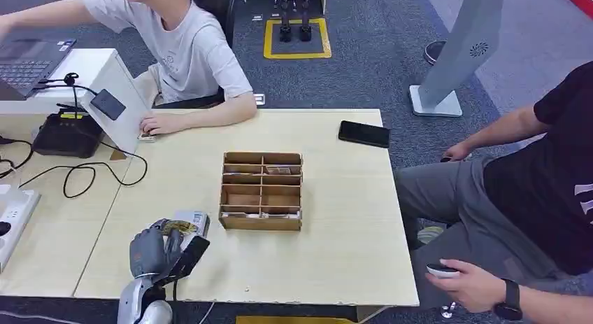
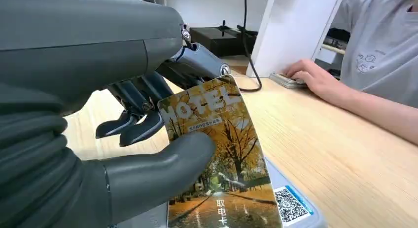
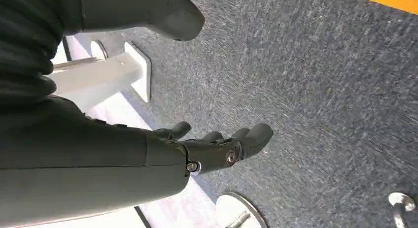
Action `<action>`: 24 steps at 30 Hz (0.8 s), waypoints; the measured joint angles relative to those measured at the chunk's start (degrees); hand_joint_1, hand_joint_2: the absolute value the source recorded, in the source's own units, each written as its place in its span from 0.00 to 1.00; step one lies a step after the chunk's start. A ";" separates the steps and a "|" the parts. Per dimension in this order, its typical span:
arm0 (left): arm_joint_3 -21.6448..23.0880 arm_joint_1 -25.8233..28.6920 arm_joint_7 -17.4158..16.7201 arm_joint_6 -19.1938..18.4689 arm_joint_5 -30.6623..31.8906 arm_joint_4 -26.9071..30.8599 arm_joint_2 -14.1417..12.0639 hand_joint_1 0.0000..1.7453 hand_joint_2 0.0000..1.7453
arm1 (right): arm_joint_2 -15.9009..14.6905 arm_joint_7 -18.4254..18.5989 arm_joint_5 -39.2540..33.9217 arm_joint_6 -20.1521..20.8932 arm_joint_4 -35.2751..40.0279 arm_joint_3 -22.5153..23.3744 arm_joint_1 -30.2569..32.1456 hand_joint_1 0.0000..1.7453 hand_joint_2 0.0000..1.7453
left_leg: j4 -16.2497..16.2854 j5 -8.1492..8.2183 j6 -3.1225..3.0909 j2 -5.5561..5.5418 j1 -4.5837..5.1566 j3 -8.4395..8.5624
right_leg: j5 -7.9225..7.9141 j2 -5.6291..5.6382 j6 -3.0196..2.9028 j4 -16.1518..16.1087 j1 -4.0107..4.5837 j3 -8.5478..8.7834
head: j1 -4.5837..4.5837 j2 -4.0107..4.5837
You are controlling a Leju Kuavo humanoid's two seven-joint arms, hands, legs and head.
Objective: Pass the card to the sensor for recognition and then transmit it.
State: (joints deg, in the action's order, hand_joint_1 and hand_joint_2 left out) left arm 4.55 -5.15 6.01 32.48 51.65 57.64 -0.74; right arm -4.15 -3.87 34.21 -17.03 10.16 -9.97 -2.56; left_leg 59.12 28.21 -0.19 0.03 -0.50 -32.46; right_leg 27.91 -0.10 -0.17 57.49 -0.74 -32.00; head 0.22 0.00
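Near the table's front left corner my left hand [image 1: 155,250] pinches a card [image 1: 183,227] printed with yellow autumn trees. In the left wrist view the thumb [image 2: 157,169] presses on the card's [image 2: 224,149] face and the dark fingers [image 2: 130,124] lie behind it. Under the card sits a grey holder with a QR label [image 2: 292,207]. The black sensor pad [image 1: 107,103] is mounted on a slanted white stand [image 2: 296,31] at the far left of the table. My right hand [image 3: 217,146] hangs over the carpet, fingers loosely extended and holding nothing.
A wooden compartment box [image 1: 261,191] stands mid-table. A black phone [image 1: 363,134] lies at the far right. A black device [image 1: 68,133] with cables sits left. One person rests a hand [image 1: 157,124] by the stand; another person [image 1: 517,198] sits at the right.
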 joint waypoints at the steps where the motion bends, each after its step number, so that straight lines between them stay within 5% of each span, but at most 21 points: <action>1: 0.00 -0.09 0.07 -0.04 -0.11 -0.02 0.00 1.00 1.00 | 0.00 -0.02 0.11 0.00 0.04 0.00 -0.06 0.00 1.00 | 0.00 0.00 0.00 0.00 0.00 0.00 | 0.00 -0.01 0.00 0.00 0.00 0.01 | 0.02 0.00; 8: 0.00 -0.28 2.85 -3.68 -4.66 0.07 0.13 1.00 1.00 | 0.00 0.07 0.63 0.11 0.11 0.02 -0.15 0.00 1.00 | 0.00 -0.02 0.00 -0.01 0.00 0.16 | -0.01 -0.03 -0.01 0.00 0.00 0.14 | 0.02 0.00; 11: -0.04 -0.31 6.06 -13.04 -16.91 2.52 0.57 1.00 1.00 | 0.00 -0.13 0.83 -0.07 0.11 0.24 -0.15 0.00 1.00 | 0.00 -0.04 -0.02 -0.07 0.00 0.17 | -0.01 -0.11 -0.01 0.00 0.00 0.20 | 0.02 -0.02; 15: -0.09 0.52 9.18 -20.56 -33.55 7.27 1.20 1.00 1.00 | 0.00 -0.22 1.61 -0.20 0.11 0.52 -0.09 0.00 1.00 | 0.01 -0.08 -0.02 -0.07 0.00 0.12 | -0.04 -0.11 0.03 0.00 0.00 0.14 | 0.00 -0.02; 20: -0.24 0.37 9.64 -22.82 -47.92 12.85 1.31 1.00 1.00 | 0.00 0.17 3.54 -0.13 0.11 0.52 -0.07 0.00 1.00 | 0.02 -0.08 -0.02 -0.05 0.00 0.07 | -0.06 -0.08 0.04 0.00 0.00 0.06 | 0.02 0.00; 24: -0.48 -0.34 10.12 -22.88 -50.14 15.04 1.27 1.00 1.00 | 0.02 0.31 3.69 -0.07 0.11 0.52 -0.08 0.00 1.00 | 0.02 -0.08 -0.02 -0.05 0.00 0.02 | -0.06 -0.08 0.04 0.00 0.00 0.01 | 0.02 -0.02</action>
State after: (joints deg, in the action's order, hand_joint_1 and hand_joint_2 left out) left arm 4.07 -5.49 16.13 9.60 1.51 72.68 0.52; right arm -4.13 -3.56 37.90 -17.09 10.27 -9.44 -2.64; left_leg 59.14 28.13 -0.21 -0.02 -0.50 -32.44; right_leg 27.86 -0.18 -0.14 57.49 -0.74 -31.99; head 0.24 -0.02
